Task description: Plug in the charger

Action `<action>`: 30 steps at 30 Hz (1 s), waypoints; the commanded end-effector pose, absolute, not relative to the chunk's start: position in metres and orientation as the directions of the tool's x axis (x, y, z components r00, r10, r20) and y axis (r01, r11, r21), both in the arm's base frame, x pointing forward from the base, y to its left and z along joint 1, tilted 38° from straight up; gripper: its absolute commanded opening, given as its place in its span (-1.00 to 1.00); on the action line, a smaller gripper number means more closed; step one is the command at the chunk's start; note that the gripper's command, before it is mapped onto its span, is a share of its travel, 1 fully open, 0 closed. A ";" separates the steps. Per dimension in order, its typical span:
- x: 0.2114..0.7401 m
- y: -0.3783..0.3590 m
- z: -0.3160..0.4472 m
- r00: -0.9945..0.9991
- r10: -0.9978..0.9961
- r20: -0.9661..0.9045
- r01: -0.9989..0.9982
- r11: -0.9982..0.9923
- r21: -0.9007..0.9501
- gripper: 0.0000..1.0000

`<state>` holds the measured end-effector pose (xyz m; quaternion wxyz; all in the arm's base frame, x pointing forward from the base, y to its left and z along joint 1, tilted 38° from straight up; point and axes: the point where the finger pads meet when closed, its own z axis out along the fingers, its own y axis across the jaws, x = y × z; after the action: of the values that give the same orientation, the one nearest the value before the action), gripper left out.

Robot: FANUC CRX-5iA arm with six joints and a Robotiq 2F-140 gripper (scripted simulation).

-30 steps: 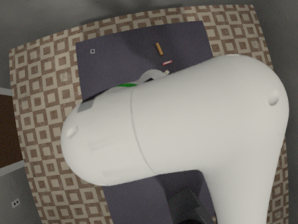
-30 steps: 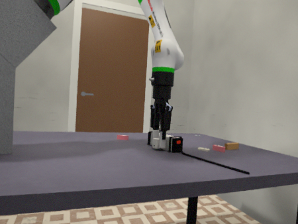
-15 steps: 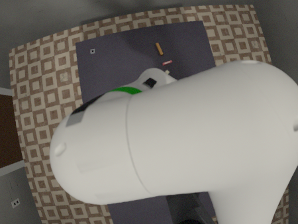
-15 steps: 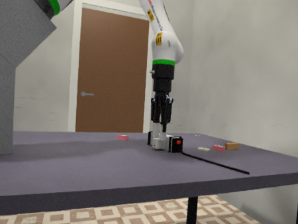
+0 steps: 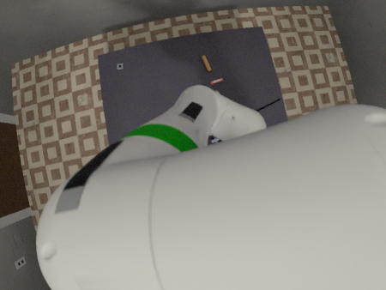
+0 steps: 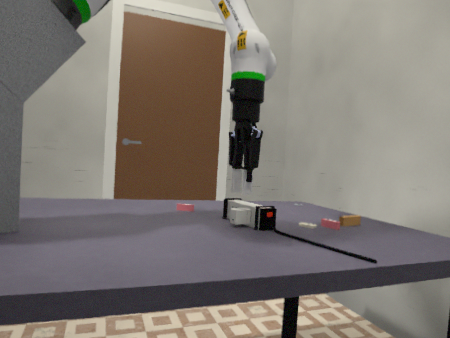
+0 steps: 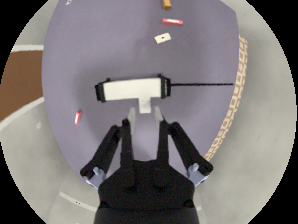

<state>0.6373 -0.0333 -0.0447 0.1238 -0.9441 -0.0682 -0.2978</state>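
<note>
The power strip [image 6: 249, 214] is a white bar with black ends and a red switch, lying on the purple table; in the wrist view [image 7: 131, 88] it lies across the middle. The light-grey charger [image 6: 240, 215] sits against the strip's outlet side near the cable end, and in the wrist view [image 7: 145, 102] it juts out from the strip toward me. My gripper [image 6: 242, 186] hangs straight above the charger, clear of it. Its fingers stand apart with nothing between them. In the top view the arm hides the strip and the charger.
The strip's black cable [image 6: 325, 247] runs to the table's right edge. An orange block [image 6: 350, 219], a pink block [image 6: 330, 223] and a small white tile [image 6: 307, 225] lie to the right, and another pink block [image 6: 185, 206] lies to the left behind.
</note>
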 end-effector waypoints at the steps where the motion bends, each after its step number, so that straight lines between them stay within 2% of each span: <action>1: 0.632 -0.037 -0.035 0.813 0.055 0.580 0.202 -0.960 -0.193 -0.25; 30: 0.616 -0.044 -0.013 0.813 0.055 0.580 0.202 -0.960 -0.193 -0.25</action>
<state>0.6160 -0.0440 -0.0137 0.1238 -0.9441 -0.0681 -0.2978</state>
